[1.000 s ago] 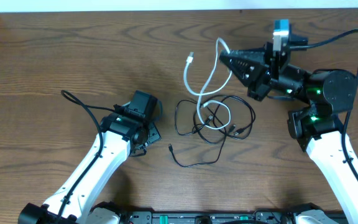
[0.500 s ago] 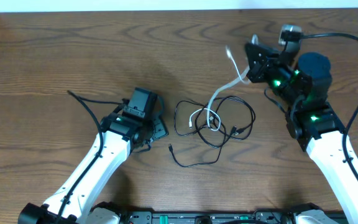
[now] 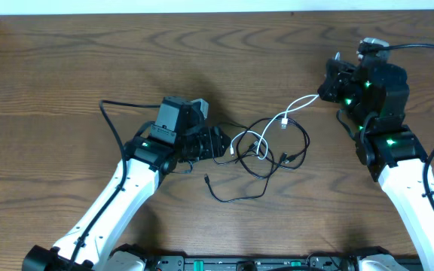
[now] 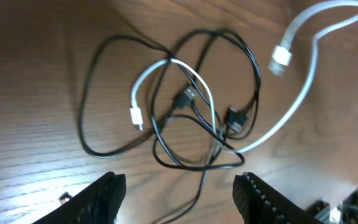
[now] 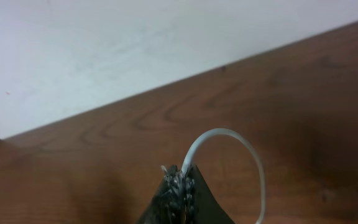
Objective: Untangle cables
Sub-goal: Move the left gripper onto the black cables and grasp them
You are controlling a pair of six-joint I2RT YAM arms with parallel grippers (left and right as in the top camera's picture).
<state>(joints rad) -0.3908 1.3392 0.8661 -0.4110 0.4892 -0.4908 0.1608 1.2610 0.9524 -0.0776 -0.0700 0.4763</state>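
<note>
We see the left gripper (image 3: 218,142) held low over the wooden table (image 3: 89,60), just beside the left edge of the cable knot and pointing toward it. In its wrist view its two fingers (image 4: 107,194) stand spread well apart and grip nothing; one strand of the black cable (image 3: 301,135) crosses the wood in the gap between them. The right gripper (image 3: 325,89) sits at the far right side of the table, well apart from the knot. Its fingertips (image 5: 178,193) are pressed together, pinching the white cable (image 3: 301,102), which arcs out of the pinch in a small loop. From there the white cable slants down toward the middle of the table. Its larger plug (image 3: 285,121) is just beside the upper edge of the black loops, though we cannot tell whether it rests on the wood or hangs above it. The white cable then runs into the knot, crosses several black strands and curves round to its small plug (image 3: 233,149), which lies inside the leftmost black loop, near the left gripper. The black cable lies on the table in several overlapping loops between the two arms, with a dark plug (image 4: 234,119) in the middle of the knot. One loose tail trails toward the near edge and ends at a free tip (image 3: 206,178) on bare wood. The two cables are crossed and wound through each other at the centre.
</note>
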